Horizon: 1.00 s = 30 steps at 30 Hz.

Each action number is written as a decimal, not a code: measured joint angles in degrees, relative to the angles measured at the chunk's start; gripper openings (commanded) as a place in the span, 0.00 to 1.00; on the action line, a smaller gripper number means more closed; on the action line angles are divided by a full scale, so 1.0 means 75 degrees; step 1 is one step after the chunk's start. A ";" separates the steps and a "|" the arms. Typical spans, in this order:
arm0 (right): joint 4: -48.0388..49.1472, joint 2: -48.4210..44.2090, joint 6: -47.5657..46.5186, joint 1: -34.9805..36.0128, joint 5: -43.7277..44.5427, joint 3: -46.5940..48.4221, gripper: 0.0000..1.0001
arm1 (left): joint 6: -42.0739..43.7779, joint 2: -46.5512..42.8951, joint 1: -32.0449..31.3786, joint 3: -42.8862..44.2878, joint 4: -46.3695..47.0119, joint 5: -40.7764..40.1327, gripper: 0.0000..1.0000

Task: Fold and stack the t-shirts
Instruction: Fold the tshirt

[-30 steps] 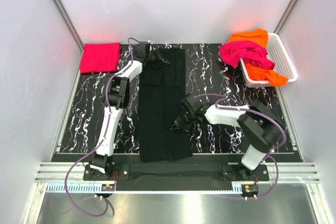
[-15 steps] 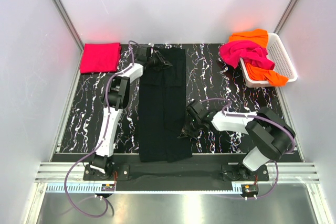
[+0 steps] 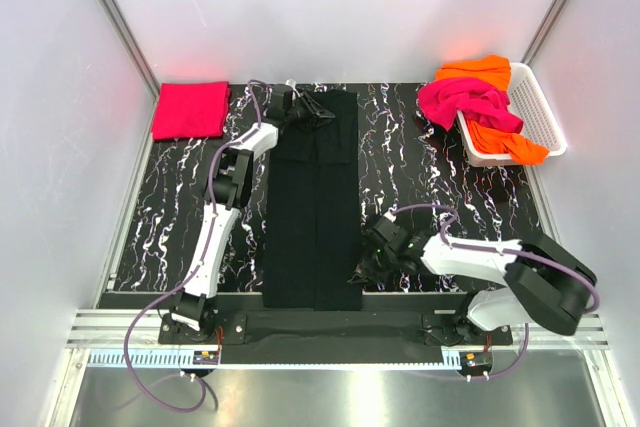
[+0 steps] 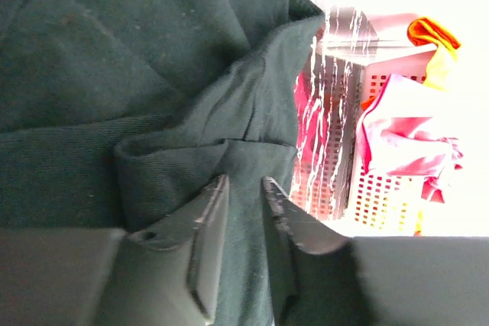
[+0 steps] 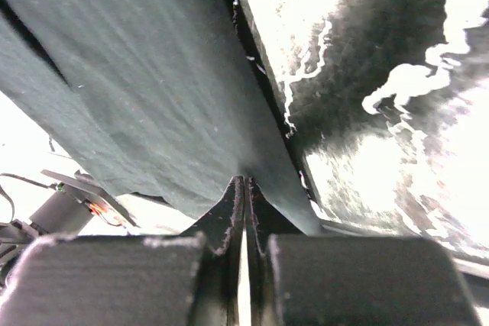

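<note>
Straightening the black cloth t-shirt [image 3: 315, 207] into a clean strip

Right down the middle of the black, white-veined worktop [image 3: 170, 207] it lay: one long narrow band of cloth, running from the far side to the near edge.

The right hand [image 3: 368, 267] was low at the band's near right edge. Its fingertips [image 5: 228, 211] were pressed tight together on the cloth there, a firm pinch.

At the far end the left hand [image 3: 303, 110] sat over the collar end. Its fingers [image 4: 206, 219] stood narrowly parted, with a pucker of cloth rising right at the tips. Whether any of it was caught between them could not be told.

The lengthwise fold looked finished, and this read as the tidy-up that pulls the band straight and flat.

The next move called for a cross-fold. One end had to be taken at both corners and carried over the other, kept level so the strip did not skew.

After that the bundle belonged on the folded red-pink cloth shirt [image 3: 190, 110] at the far left.

Far right, the magenta cloth shirt [image 3: 465, 102] and orange cloth shirt [image 3: 480, 67] were heaped over the white plastic lattice basket [image 3: 537, 107], not yet folded.
</note>
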 measured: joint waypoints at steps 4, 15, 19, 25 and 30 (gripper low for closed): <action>-0.0606 -0.0533 -0.0603 -0.0067 0.0271 0.0219 0.31 | 0.0437 -0.0388 -0.0023 -0.0236 -0.0466 0.0041 0.43; -0.1594 -0.1734 -0.2582 -0.0356 -0.0656 0.0178 0.73 | 0.3955 -0.7595 -0.0125 -0.5330 -0.3972 -0.0536 0.55; -0.1478 -0.2486 -0.2745 -0.0478 -0.1090 -0.0484 0.70 | 0.4532 -1.0267 -0.0192 -0.7962 -0.4535 -0.0898 0.54; -0.0877 -0.2127 -0.2940 -0.0723 -0.1507 -0.0799 0.52 | 0.4062 -1.1695 -0.0513 -1.1482 -0.5569 -0.1422 0.50; 0.0038 -0.1303 -0.2973 -0.0778 -0.1664 -0.0979 0.52 | 0.3209 -1.2287 -0.0970 -1.1881 -0.5939 -0.1734 0.51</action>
